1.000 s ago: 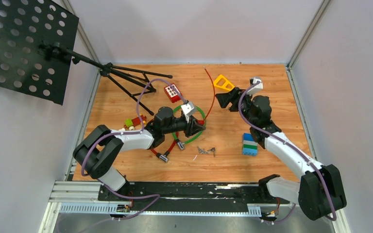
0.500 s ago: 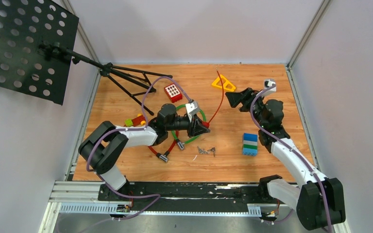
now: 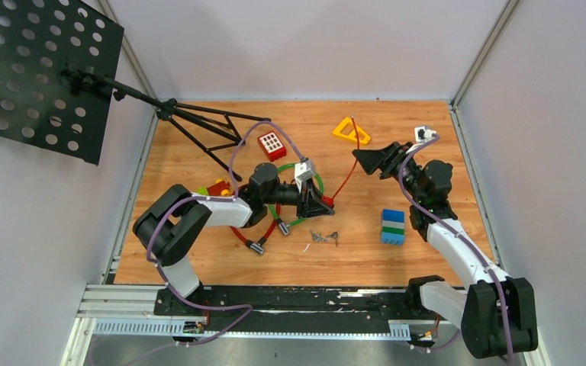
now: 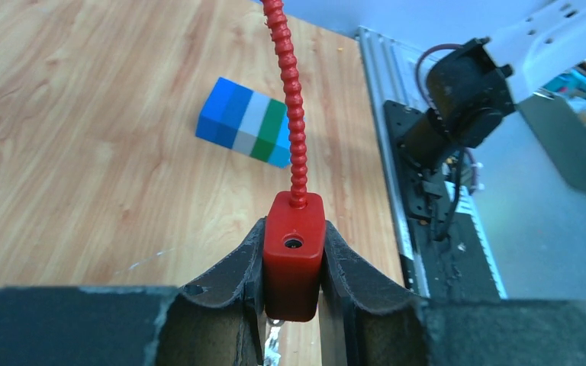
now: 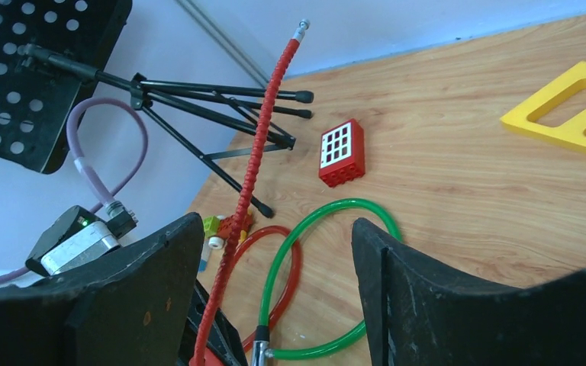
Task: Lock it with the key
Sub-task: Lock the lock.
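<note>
My left gripper (image 4: pixel 294 232) is shut on the red lock body (image 4: pixel 295 274), whose round hole faces up. In the top view the lock body (image 3: pixel 326 200) sits at the left gripper (image 3: pixel 317 202), mid-table. A red ribbed cable (image 4: pixel 290 91) rises from the lock body. The cable (image 3: pixel 345 168) runs back toward the yellow triangle and ends in a metal tip (image 5: pixel 303 25). My right gripper (image 3: pixel 362 156) is open, just right of the cable. In the right wrist view the cable (image 5: pixel 255 152) crosses near the left finger with nothing gripped. The keys (image 3: pixel 324 237) lie on the wood near the lock.
A green cable loop (image 5: pixel 336 229) and a red cable loop (image 5: pixel 286 259) lie under the left arm. Around them are a red brick (image 3: pixel 272 145), a yellow triangle (image 3: pixel 350 131), a blue-green block (image 3: pixel 392 226) and a small toy (image 3: pixel 212 188). A music stand (image 3: pixel 38 76) is at the back left.
My right arm has drawn back to the right, its jaws opening slightly wider. The cable's free end has swung right toward the yellow triangle. My left gripper has shifted slightly right with the lock body.
</note>
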`<move>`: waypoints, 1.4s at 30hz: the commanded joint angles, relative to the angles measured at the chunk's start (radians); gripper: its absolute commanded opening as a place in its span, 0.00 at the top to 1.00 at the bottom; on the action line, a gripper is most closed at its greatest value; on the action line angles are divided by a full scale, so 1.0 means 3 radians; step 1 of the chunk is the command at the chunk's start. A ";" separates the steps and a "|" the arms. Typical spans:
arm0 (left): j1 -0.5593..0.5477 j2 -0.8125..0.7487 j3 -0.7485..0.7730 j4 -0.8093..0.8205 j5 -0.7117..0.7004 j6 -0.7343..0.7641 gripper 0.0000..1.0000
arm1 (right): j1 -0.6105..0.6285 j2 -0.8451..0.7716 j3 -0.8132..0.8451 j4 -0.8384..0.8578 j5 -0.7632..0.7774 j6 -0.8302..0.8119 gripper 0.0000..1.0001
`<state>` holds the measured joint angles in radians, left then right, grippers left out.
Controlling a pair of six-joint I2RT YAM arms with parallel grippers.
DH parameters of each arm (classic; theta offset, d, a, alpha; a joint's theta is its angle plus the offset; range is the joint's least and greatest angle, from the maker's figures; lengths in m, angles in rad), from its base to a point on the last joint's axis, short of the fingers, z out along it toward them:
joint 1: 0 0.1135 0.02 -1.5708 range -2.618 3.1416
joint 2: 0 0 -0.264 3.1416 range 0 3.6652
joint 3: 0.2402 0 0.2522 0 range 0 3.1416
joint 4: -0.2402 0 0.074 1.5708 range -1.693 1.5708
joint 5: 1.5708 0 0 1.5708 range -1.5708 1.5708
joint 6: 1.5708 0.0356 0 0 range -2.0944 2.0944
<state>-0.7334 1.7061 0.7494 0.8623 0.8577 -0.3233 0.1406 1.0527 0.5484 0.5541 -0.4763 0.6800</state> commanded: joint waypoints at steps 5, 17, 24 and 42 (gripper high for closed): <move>-0.0015 0.0172 0.0144 0.0847 0.0478 -0.0495 1.00 | -0.0073 0.0033 -0.0018 0.0517 -0.0348 0.0214 0.37; -0.0016 0.0198 0.0161 0.0805 0.0489 -0.0473 1.00 | -0.0157 0.0223 -0.0128 0.1202 -0.0658 0.0592 0.66; -0.0017 0.0205 0.0176 0.0762 0.0478 -0.0458 1.00 | -0.0185 0.0329 -0.0183 0.1559 -0.0776 0.0807 0.98; -0.0022 -0.0606 -0.0387 0.0060 -0.1525 0.0519 0.00 | -0.0089 -0.0611 -0.0244 0.0417 0.0570 0.0541 1.00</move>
<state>-0.7334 1.6196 0.6914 0.8902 0.6834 -0.2867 0.0910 0.9428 0.4622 0.7620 -0.4854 0.8574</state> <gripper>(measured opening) 0.998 0.033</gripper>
